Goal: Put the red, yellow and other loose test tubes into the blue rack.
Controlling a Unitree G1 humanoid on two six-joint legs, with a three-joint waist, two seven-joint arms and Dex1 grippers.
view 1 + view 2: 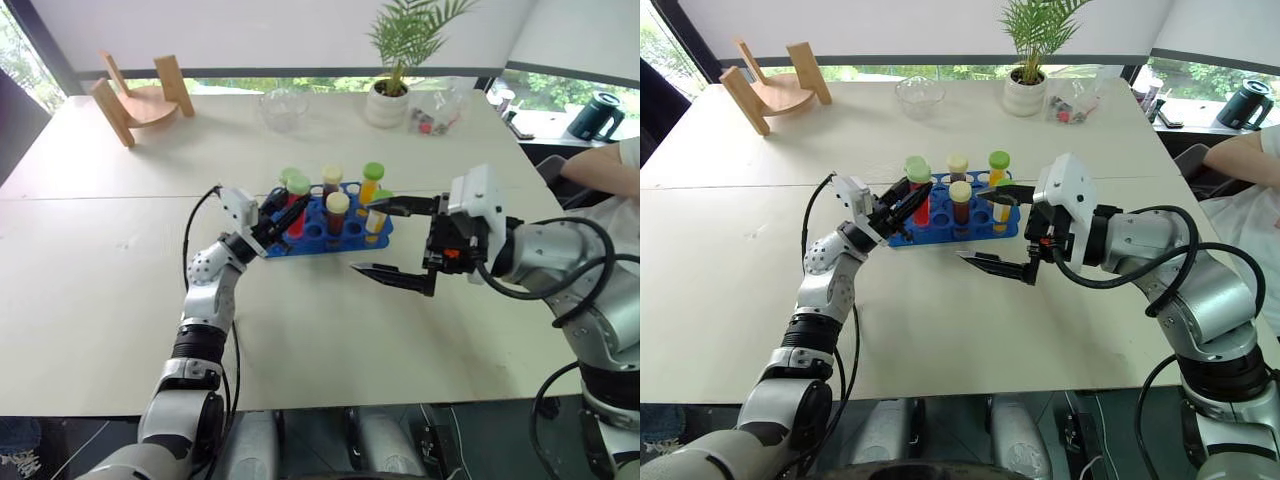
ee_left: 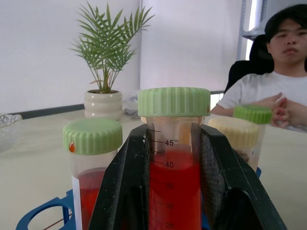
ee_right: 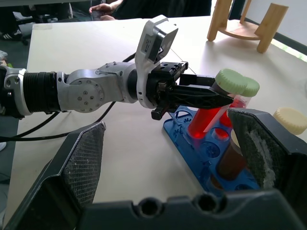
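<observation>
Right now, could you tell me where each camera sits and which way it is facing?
Left and right eye views: on the head, looking forward and down at the table; both arms show.
Left wrist view: along the left gripper, shut on a red tube; plant and a person beyond.
Right wrist view: along the open right gripper, facing the left gripper.
All views share the blue rack.

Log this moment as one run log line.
left claw: shut on red tube over blue rack | right claw: open, empty
</observation>
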